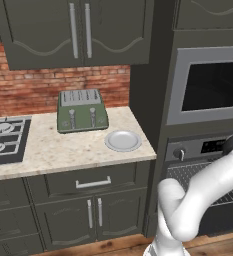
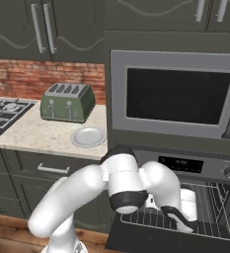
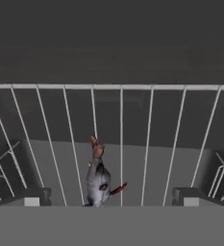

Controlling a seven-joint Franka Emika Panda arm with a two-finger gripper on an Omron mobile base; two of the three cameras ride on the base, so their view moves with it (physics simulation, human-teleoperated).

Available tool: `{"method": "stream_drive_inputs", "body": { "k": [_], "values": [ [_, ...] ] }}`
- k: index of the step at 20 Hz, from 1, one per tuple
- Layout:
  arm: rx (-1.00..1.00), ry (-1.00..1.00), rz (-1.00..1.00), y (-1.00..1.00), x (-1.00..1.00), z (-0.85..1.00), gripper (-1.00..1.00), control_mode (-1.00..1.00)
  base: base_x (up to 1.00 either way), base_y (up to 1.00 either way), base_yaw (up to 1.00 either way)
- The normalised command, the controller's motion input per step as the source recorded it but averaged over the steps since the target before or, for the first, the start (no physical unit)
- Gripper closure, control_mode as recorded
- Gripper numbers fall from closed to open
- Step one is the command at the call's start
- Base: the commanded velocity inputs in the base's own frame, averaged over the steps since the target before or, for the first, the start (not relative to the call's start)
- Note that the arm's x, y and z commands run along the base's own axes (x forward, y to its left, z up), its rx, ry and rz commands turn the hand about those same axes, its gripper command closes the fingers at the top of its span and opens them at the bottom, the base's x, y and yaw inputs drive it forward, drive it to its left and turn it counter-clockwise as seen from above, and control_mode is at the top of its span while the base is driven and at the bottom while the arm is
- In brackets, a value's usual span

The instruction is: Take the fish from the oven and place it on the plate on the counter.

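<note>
— Where's the fish [image 3: 99, 177] just now?

— Lying on the wire rack [image 3: 132, 144] inside the oven [image 2: 185, 197], low in the hand's view. It sits lengthwise between two rack wires, and the arm [image 2: 87, 197] is reaching in over the open oven door [image 2: 136, 237].

— And the fingers [image 3: 36, 197]?

— Spread as wide as they go, one tip on each side, nothing between them yet. The fish lies in the gap, a bit nearer the left tip in that view.

— So what makes a good pick here?

— I'd say shift the hand a touch so the fish sits midway, then go down until the tips are level with its thick grey body rather than the thin reddish end that points away. Close across the narrow width, not along its length. It's a small, slim thing, so a grip high on its back would likely squirt it out.

— Any trouble from the rack?

— Probably. The tips could catch a wire on the way down, so they want to drop into the gaps beside the fish.

— And after that?

— Lift straight up before pulling back, then swing left to the plate [image 1: 123, 140], which sits on the counter [image 1: 63, 150] in front and to the right of the green toaster [image 1: 81, 110], near the counter's right end.
</note>
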Motion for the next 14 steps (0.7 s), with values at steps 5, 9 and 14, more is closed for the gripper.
{"method": "stream_drive_inputs", "body": {
  "k": [5, 9, 14],
  "values": [
    [0.00, 0.04, 0.04, -0.11, 0.29, -0.11, -1.00, -1.00, 0.00, 0.00, 0.00],
    [0.03, 0.03, 0.03, -0.04, 0.02, -0.33, -1.00, -1.00, 0.00, 0.00, 0.00],
    [0.05, 0.05, 0.03, -0.10, 0.07, -0.39, -1.00, -1.00, 0.00, 0.00, 0.00]
  ]
}}
